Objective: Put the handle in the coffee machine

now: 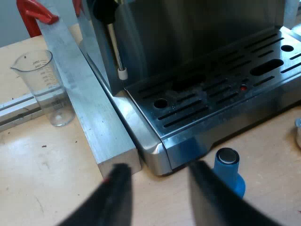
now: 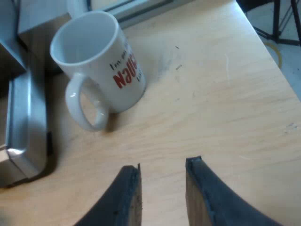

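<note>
Our left hand hangs released over the wooden counter by the espresso machine. Our right hand, also released, hovers near the mug beside it.

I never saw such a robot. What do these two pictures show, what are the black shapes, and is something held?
Each picture comes from a camera on one arm's wrist, looking past that arm's gripper; the black shapes are its two fingers. In the left wrist view the left gripper is open and empty, near the drip tray of the espresso machine. A blue tamper stands beside the tray, and a measuring glass stands on the table. In the right wrist view the right gripper is open and empty, above the table, with a white mug upright near the machine's corner.
</note>
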`<state>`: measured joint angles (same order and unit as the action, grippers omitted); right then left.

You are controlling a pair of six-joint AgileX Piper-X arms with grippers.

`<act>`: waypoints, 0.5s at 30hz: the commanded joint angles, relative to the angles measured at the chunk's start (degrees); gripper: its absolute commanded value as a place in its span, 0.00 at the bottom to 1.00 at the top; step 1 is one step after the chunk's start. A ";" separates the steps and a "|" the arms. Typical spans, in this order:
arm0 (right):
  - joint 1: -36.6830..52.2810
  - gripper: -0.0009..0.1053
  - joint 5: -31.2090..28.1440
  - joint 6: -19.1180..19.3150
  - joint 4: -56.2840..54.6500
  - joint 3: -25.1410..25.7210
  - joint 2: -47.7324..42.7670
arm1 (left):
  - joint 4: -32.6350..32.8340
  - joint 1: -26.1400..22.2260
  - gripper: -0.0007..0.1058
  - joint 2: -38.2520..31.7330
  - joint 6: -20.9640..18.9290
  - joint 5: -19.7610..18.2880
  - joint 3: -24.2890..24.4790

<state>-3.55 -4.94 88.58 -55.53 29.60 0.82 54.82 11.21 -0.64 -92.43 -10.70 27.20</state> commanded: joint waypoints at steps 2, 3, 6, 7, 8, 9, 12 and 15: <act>0.34 0.32 3.22 4.72 -0.08 3.68 -0.20 | -0.97 0.13 0.49 -7.40 0.17 -0.20 0.02; 0.34 0.38 3.83 5.49 -0.08 4.35 -0.22 | -0.97 0.13 0.49 -7.40 0.17 -1.05 0.02; 0.34 0.53 3.96 6.85 -1.30 6.63 0.03 | 0.10 0.13 0.48 -6.39 0.17 -3.92 0.56; 0.34 0.54 4.28 7.53 -2.05 7.48 0.35 | 0.80 0.13 0.48 -5.79 0.17 -4.75 0.92; 0.34 0.54 4.94 8.06 -2.64 7.98 0.55 | 1.19 0.13 0.48 -5.38 0.17 -5.29 1.18; 0.34 0.54 5.74 8.94 -3.93 9.04 1.24 | 1.90 0.13 0.48 -4.47 0.17 -5.99 1.59; 0.34 0.54 7.79 10.50 -6.52 11.07 3.12 | 2.15 0.13 0.48 -2.73 0.17 -8.24 2.22; 0.34 0.54 10.41 12.31 -9.56 13.87 7.24 | 2.15 0.13 0.49 -0.02 0.17 -11.93 3.37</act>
<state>-3.55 4.62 99.95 -64.48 42.75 7.78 57.06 11.21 -0.64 -92.43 -21.79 30.10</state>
